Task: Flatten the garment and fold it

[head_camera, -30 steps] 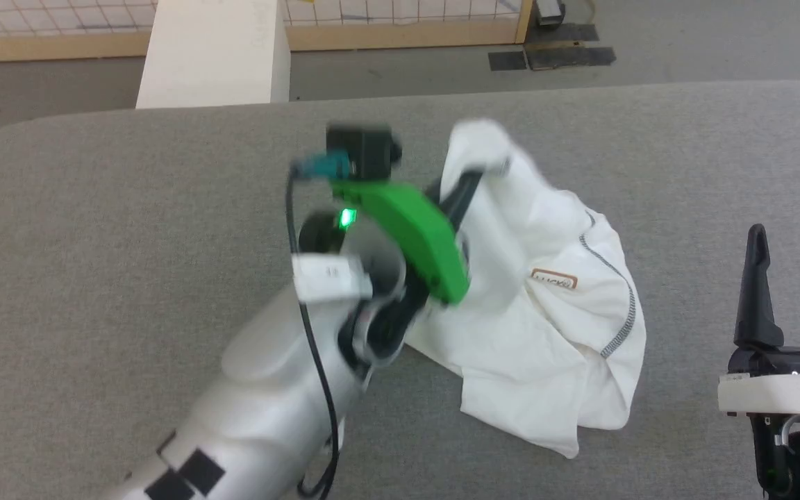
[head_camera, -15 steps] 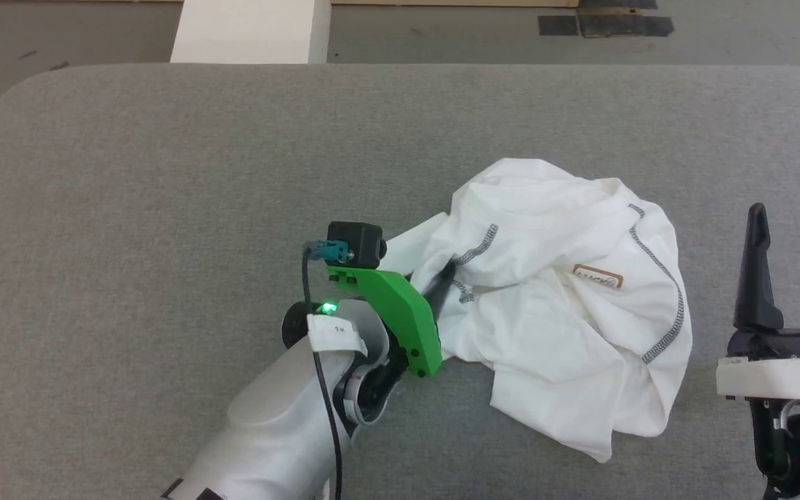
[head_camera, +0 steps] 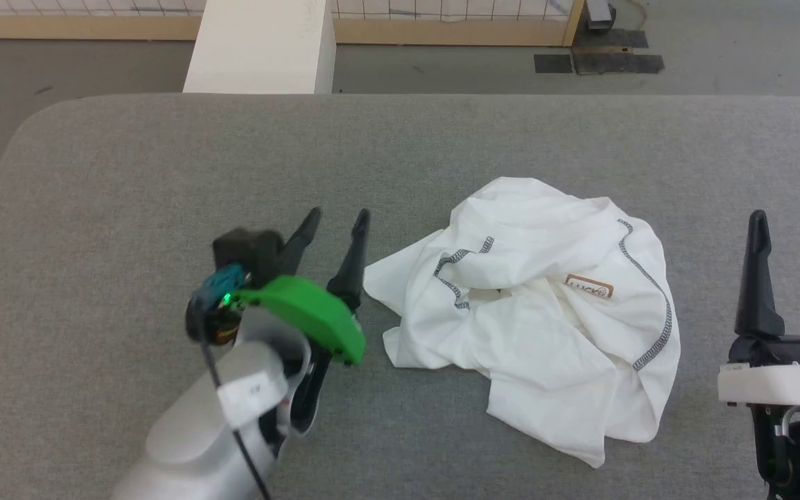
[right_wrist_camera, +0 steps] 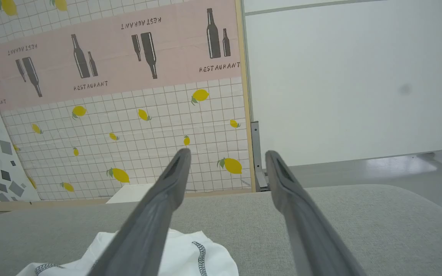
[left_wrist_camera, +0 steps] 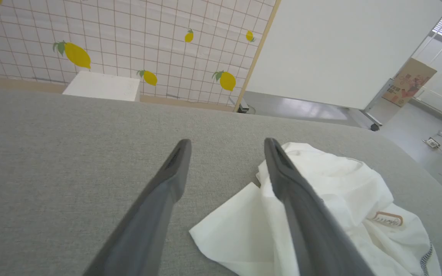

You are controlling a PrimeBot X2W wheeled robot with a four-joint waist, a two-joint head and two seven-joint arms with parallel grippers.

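Note:
The garment [head_camera: 546, 319] lies crumpled in a heap on the grey table [head_camera: 129, 208], white with dark stitching and a small neck label facing up. My left gripper [head_camera: 337, 219] stands open just left of the heap, nothing between its fingers. In the left wrist view the garment [left_wrist_camera: 340, 199] sits to the right of the left gripper [left_wrist_camera: 226, 142], a flap of cloth reaching under the right finger. My right gripper [head_camera: 789, 222] rests open at the table's right side, apart from the cloth. The right wrist view shows the right gripper [right_wrist_camera: 226, 153] off to the right of the garment.
A white box [head_camera: 261, 45] stands on the floor beyond the table's far edge, also the white box [left_wrist_camera: 102, 86] in the left wrist view. Tiled wall panels with lemons [right_wrist_camera: 129, 130] rise behind. The table's rounded left corner [head_camera: 25, 132] is at the far side.
My left gripper has let go of the garment, opened and drawn back to the left. The cloth has dropped into a heap. The head camera also shifted.

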